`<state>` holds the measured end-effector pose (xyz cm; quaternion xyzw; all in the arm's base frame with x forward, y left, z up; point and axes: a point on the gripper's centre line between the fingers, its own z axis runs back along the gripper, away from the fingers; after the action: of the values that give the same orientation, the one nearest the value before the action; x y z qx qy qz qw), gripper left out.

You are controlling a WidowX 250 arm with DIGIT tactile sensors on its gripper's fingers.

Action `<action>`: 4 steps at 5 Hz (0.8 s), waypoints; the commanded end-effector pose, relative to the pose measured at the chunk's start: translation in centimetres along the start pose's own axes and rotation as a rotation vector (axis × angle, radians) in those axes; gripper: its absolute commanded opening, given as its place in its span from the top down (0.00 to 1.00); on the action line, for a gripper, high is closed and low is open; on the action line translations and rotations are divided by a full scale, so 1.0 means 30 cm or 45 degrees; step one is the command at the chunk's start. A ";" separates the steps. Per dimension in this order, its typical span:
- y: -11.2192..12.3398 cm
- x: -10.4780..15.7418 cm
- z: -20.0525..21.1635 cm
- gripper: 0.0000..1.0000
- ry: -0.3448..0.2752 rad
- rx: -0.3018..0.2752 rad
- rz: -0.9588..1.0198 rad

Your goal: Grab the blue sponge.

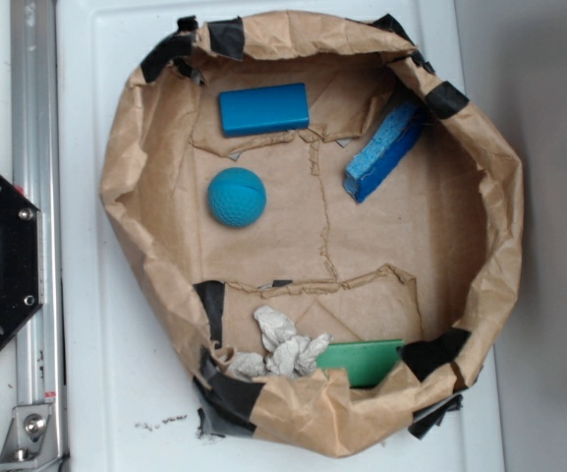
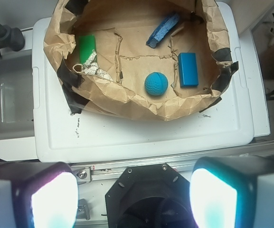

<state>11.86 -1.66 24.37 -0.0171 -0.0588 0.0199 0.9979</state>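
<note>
One blue sponge lying diagonal against the paper basket's wall, long axis slanting; jaws wide, empty.

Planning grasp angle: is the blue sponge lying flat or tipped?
Tipped: the blue sponge leans on its long edge against the paper wall, porous face angled up.

Brown paper basin holds a glossy blue block; teal dimpled ball; green block; crumpled paper.

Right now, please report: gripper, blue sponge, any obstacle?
Gripper open, empty, outside the brown paper basket. Rough light-blue rectangular sponge leaning on basket's wall, untouched. Teal dimpled ball and glossy blue block apart from it; nothing on top.
</note>
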 end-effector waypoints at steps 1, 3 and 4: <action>0.000 0.000 0.000 0.00 0.000 0.000 0.000; 0.122 0.253 -0.297 0.00 -0.267 0.105 0.452; 0.122 0.342 -0.369 0.00 -0.304 0.137 0.588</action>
<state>22.52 1.76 13.11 0.0301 -0.1442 0.2533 0.9561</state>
